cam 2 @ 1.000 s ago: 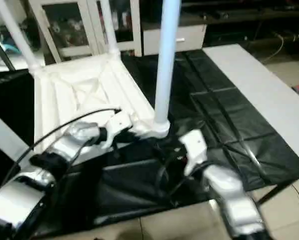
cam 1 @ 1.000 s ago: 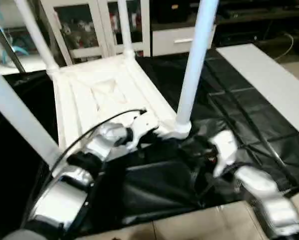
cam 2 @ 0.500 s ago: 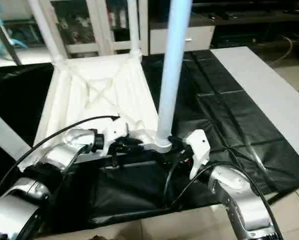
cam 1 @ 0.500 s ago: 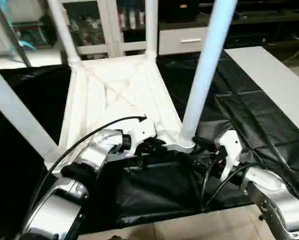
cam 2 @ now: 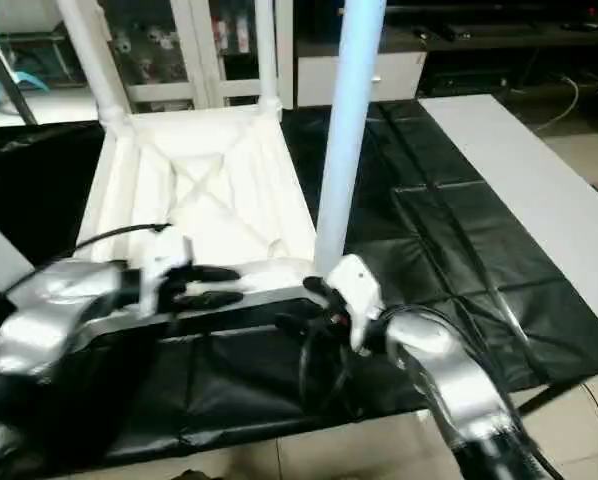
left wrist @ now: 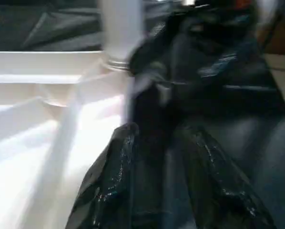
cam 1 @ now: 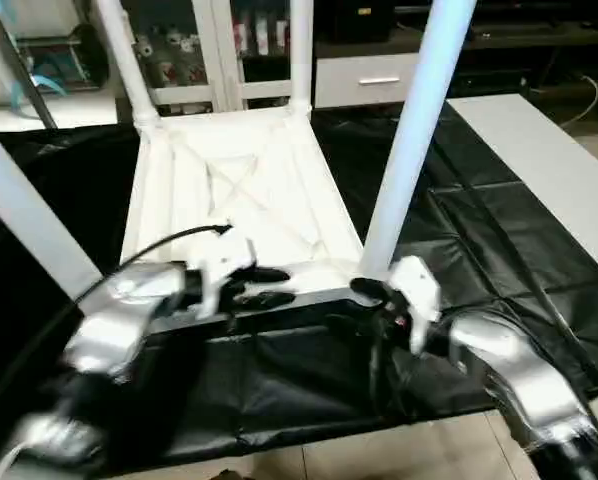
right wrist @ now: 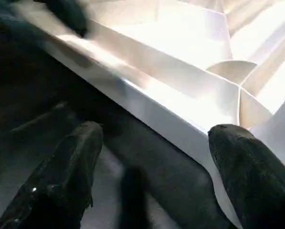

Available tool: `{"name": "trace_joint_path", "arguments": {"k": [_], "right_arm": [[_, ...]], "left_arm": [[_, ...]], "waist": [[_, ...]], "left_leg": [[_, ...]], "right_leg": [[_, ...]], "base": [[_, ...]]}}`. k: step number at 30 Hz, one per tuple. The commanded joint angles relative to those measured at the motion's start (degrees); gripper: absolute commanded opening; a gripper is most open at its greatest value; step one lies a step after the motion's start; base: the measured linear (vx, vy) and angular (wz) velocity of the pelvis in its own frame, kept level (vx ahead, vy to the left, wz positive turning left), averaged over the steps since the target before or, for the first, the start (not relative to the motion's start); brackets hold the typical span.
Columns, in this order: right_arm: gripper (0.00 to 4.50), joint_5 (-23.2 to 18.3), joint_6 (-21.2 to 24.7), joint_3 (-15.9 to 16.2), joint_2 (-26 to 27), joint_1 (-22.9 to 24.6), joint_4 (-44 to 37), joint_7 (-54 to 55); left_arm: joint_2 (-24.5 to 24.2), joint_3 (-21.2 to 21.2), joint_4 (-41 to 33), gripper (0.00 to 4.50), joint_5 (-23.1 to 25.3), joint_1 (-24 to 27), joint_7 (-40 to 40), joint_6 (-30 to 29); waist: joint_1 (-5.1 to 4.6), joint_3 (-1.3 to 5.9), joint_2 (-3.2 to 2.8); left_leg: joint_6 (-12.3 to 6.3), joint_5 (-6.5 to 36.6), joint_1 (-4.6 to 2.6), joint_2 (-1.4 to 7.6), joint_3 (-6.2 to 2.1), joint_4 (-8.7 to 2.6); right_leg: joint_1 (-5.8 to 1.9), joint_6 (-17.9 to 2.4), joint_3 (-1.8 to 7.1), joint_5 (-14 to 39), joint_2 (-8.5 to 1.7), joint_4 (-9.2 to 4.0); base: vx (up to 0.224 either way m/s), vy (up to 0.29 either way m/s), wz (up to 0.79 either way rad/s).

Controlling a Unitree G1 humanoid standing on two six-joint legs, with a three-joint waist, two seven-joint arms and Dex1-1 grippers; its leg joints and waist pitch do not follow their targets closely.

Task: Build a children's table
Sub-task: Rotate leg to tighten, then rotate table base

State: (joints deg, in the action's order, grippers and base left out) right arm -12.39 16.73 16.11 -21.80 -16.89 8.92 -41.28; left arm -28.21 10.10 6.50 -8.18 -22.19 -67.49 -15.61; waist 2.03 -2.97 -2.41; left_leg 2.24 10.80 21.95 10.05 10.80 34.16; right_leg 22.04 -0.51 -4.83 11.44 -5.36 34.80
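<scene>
Children's table [cam 1: 244,210]: white plastic, upside down on black-draped work table [cam 1: 499,250], ribbed underside with crossed braces facing up, near edge along work table's front edge. Four round white legs [cam 1: 414,130] upright in corner sockets. Left gripper [cam 1: 262,286] at near edge, black fingers slightly apart, clamping nothing. Right gripper [right wrist: 157,167] by near right corner, fingers spread wide astride rim.

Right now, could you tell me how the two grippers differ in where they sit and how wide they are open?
The left gripper sits at the middle of the tabletop's near edge; the right gripper sits at the near right corner, by a leg. The right one gapes wide; the left is only partly open. Both are black-fingered and hold nothing.
</scene>
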Motion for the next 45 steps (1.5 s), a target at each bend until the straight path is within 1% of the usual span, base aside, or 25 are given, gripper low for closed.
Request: {"name": "trace_joint_path", "arguments": {"k": [1, 3, 6, 9, 11, 12, 16, 17, 19, 20, 21, 23, 24, 26, 28, 30, 31, 33, 36, 38, 40, 41, 42, 43, 45], "right_arm": [[3.80, 3.00, -0.87, 1.60, 0.90, -1.71, 6.21, 1.21], [3.80, 4.10, -1.92, 1.94, 1.90, -3.26, 9.10, 2.19], [3.80, 7.44, -5.32, 2.21, 5.04, -7.65, 16.79, 6.91], [3.80, 10.52, -9.75, 1.59, 8.18, -11.84, 24.24, 14.17], [3.80, 12.08, -11.71, 1.39, 8.96, -13.53, 27.62, 17.71], [3.80, 13.05, -12.57, 1.12, 9.05, -14.46, 29.36, 20.39], [3.80, 14.51, -15.44, -1.44, 8.94, -17.01, 34.50, 27.40], [3.80, 14.51, -15.44, -1.44, 8.94, -17.01, 34.50, 27.40], [3.80, 11.69, -18.01, -4.54, 9.59, -17.03, 34.76, 24.96], [3.80, 7.78, -18.58, -6.46, 10.18, -15.66, 31.75, 19.45], [3.80, 6.84, -18.53, -6.73, 10.27, -15.26, 30.91, 18.13], [3.80, -0.07, -16.57, -7.05, 9.17, -10.29, 20.68, 7.72], [3.80, -1.24, -16.11, -6.70, 8.64, -9.18, 18.48, 6.06], [3.80, -3.88, -14.49, -5.61, 6.55, -5.78, 12.43, 2.36], [3.80, -5.99, -13.39, -4.67, 4.14, -2.03, 6.86, -0.54], [3.80, -6.90, -13.28, -4.49, 2.80, 0.36, 3.93, -2.36], [3.80, -7.09, -13.07, -4.73, 2.54, 1.16, 2.95, -3.03], [3.80, -7.62, -11.73, -6.00, 2.02, 3.64, -0.54, -4.45], [3.80, -7.96, -10.65, -6.59, 1.93, 4.49, -2.27, -4.56], [3.80, -8.44, -9.99, -6.39, 1.34, 5.28, -3.94, -4.78], [3.80, -9.02, -9.32, -6.06, 0.65, 5.96, -5.44, -5.05], [3.80, -9.34, -8.95, -6.01, 0.37, 6.21, -6.02, -5.05], [3.80, -9.61, -8.15, -6.32, 0.30, 6.59, -6.86, -5.13], [3.80, -9.62, -8.01, -6.41, 0.35, 6.65, -6.96, -5.15], [3.80, -9.29, -7.38, -6.79, 0.47, 6.91, -7.41, -5.41]], "left_arm": [[-1.23, 1.04, -4.86, 1.62, -0.81, 1.19, -0.23, -4.28], [-0.77, 0.89, -5.59, 1.62, -0.37, 1.55, 1.24, -4.62], [1.38, 0.41, -6.73, 1.62, 1.17, 2.11, 6.53, -5.08], [3.65, 0.22, -8.92, 1.62, 1.75, 3.11, 10.57, -5.71], [4.33, 0.09, -11.14, 1.62, 1.17, 3.97, 11.79, -7.17], [4.69, -0.20, -12.59, 1.62, 0.77, 4.80, 12.44, -7.74], [5.43, -2.48, -17.77, 1.62, -1.40, 8.93, 15.12, -8.55], [5.43, -2.48, -17.77, 1.62, -1.40, 8.93, 15.12, -8.55], [5.82, -5.39, -20.25, 1.62, -2.90, 13.01, 16.91, -7.05], [5.86, -7.97, -22.17, 1.62, -4.85, 16.33, 17.13, -6.49], [5.84, -8.53, -22.66, 1.62, -5.38, 17.06, 17.07, -6.46], [6.11, -14.15, -25.56, 1.62, -10.32, 23.10, 15.93, -5.46], [6.09, -15.28, -26.16, 1.62, -11.33, 24.33, 15.62, -5.36], [4.72, -17.64, -27.39, 1.62, -12.30, 27.82, 14.26, -5.13], [2.27, -20.16, -28.57, 1.62, -12.26, 32.00, 12.31, -3.81], [0.98, -22.11, -29.19, 1.62, -11.64, 34.82, 11.68, -0.86], [0.63, -22.95, -29.29, 1.62, -11.47, 35.73, 11.61, 0.36], [-0.54, -26.77, -29.57, 1.62, -12.10, 38.74, 11.08, 3.38], [-0.94, -29.03, -29.52, 1.62, -13.12, 39.89, 10.92, 3.51], [-1.98, -31.81, -28.24, 1.62, -13.23, 40.93, 10.52, 4.24], [-2.90, -33.83, -26.50, 1.62, -13.54, 40.56, 10.77, 4.85], [-3.42, -34.48, -24.78, 1.62, -13.85, 39.25, 11.55, 5.00], [-3.74, -35.13, -21.93, 1.83, -14.99, 36.71, 13.25, 4.50], [-3.53, -35.05, -21.51, 1.94, -15.00, 36.12, 13.65, 4.86], [-2.42, -33.84, -19.36, 1.98, -14.05, 33.06, 15.21, 7.35]], "waist": [[0.04, 3.05, 0.32], [-0.14, 2.87, 0.34], [-0.61, 2.52, 0.62], [-1.02, 2.61, 0.73], [-0.93, 2.76, 0.63], [-1.13, 2.70, 0.99], [-0.71, 3.05, 1.00], [-0.56, 3.19, 1.03], [-0.36, 3.40, 1.04], [-0.37, 3.65, 0.97], [-0.30, 4.01, 1.05], [-0.13, 4.57, 1.26], [0.02, 4.43, 1.46], [0.12, 4.04, 1.46], [0.18, 3.53, 1.56], [0.10, 2.66, 1.40], [0.10, 2.46, 1.30], [-0.07, 2.12, 1.39], [-0.28, 1.96, 1.61], [-0.21, 1.41, 1.92], [-0.26, 1.32, 1.82], [-0.31, 1.42, 1.83], [-0.44, 1.48, 2.49], [-0.25, 1.44, 2.07], [-0.28, 1.65, 1.94]], "left_leg": [[-0.72, 14.14, -1.40, 3.57, -1.26, -4.71], [-0.06, 15.36, -1.16, 3.46, -1.37, -4.84], [2.15, 20.09, -1.54, 3.25, -1.60, -4.92], [3.01, 21.04, -1.50, 3.30, -1.77, -5.09], [3.01, 21.32, -1.96, 3.28, -1.59, -4.92], [2.57, 20.65, -1.66, 3.18, -1.54, -4.97], [1.73, 18.16, -2.02, 3.10, -0.89, -4.55], [1.16, 16.05, -1.67, 3.14, -0.89, -4.56], [0.38, 14.34, -1.68, 3.18, -0.74, -4.34], [-0.54, 12.02, -1.44, 3.17, -0.70, -4.13], [-2.46, 7.99, -0.97, 3.26, -0.85, -3.85], [-6.35, 1.34, -0.55, 3.03, -0.79, -2.97], [-8.85, -1.07, -0.33, 3.00, -0.75, -2.78], [-10.32, 1.13, -0.65, 3.30, -0.77, -3.08], [-8.54, 6.20, -0.93, 3.46, -0.67, -3.60], [-5.73, 13.19, -1.12, 3.70, -0.75, -4.52], [-3.03, 18.01, -1.48, 3.87, -0.92, -4.89], [0.07, 23.57, -1.95, 3.73, -1.16, -5.25], [2.05, 27.20, -1.98, 3.62, -1.54, -5.62], [3.37, 31.99, -2.79, 3.37, -1.89, -5.51], [3.91, 33.86, -3.10, 3.24, -2.12, -5.56], [4.02, 34.02, -3.11, 3.19, -2.15, -5.56], [4.12, 34.59, -3.21, 3.15, -2.17, -5.61], [4.25, 34.96, -3.29, 3.09, -2.30, -5.67], [4.48, 34.88, -3.22, 3.18, -2.40, -5.79]], "right_leg": [[-1.65, -13.52, 3.29, 12.88, -3.71, -3.98], [-1.74, -12.93, 3.38, 14.78, -3.70, -4.12], [-1.22, -10.35, 3.77, 23.36, -3.67, -4.89], [-1.18, -9.89, 3.74, 23.84, -3.58, -4.90], [-0.87, -10.02, 3.91, 22.86, -3.49, -4.99], [-1.05, -10.55, 3.88, 21.45, -3.32, -4.78], [-0.76, -11.34, 4.11, 16.46, -2.92, -4.43], [-1.20, -11.48, 4.11, 13.43, -2.88, -4.14], [-1.19, -12.01, 4.15, 10.09, -2.87, -3.80], [-1.60, -12.60, 4.08, 6.26, -2.78, -3.27], [-2.17, -13.11, 4.00, 0.48, -2.81, -2.65], [-2.48, -14.21, 3.94, -8.90, -2.60, -1.60], [-2.23, -14.38, 3.76, -12.59, -2.43, -1.47], [-1.86, -14.43, 3.53, -7.75, -2.31, -2.09], [-1.63, -14.23, 3.56, 0.85, -2.35, -2.88], [-1.19, -12.18, 3.70, 10.11, -2.31, -3.86], [-1.07, -10.50, 3.84, 16.16, -2.49, -4.40], [-0.53, -8.45, 4.07, 22.07, -2.50, -5.09], [-0.37, -6.80, 4.20, 24.83, -2.54, -5.34], [0.49, -4.80, 4.35, 31.96, -2.88, -6.22], [0.65, -3.17, 4.28, 34.77, -2.78, -6.65], [0.66, -3.03, 4.27, 34.50, -2.70, -6.58], [0.83, -2.84, 4.18, 33.64, -2.49, -6.61], [0.88, -2.78, 4.16, 33.75, -2.55, -6.55], [0.72, -3.29, 4.19, 31.46, -2.58, -6.38]], "base": [[0.000, 0.000, 0.00], [0.000, 0.000, 0.00], [0.000, 0.000, 0.00], [0.000, 0.000, 0.00], [0.000, 0.000, 0.00], [0.000, 0.000, 0.00], [0.000, 0.000, 0.00], [0.000, 0.000, 0.00], [0.000, 0.000, 0.00], [0.056, 0.004, 0.00], [0.056, 0.004, 0.00], [0.026, 0.000, 0.00], [0.000, 0.000, 0.00], [0.000, 0.000, 0.00], [0.000, 0.000, 0.00], [0.000, 0.000, 0.00], [0.000, 0.000, 0.00], [0.000, 0.000, 0.00], [0.000, 0.000, 0.00], [-0.030, 0.004, -0.01], [-0.030, 0.004, -0.01], [0.000, 0.000, 0.00], [0.000, 0.000, 0.00], [0.000, 0.000, 0.00], [0.000, 0.000, 0.00]]}}
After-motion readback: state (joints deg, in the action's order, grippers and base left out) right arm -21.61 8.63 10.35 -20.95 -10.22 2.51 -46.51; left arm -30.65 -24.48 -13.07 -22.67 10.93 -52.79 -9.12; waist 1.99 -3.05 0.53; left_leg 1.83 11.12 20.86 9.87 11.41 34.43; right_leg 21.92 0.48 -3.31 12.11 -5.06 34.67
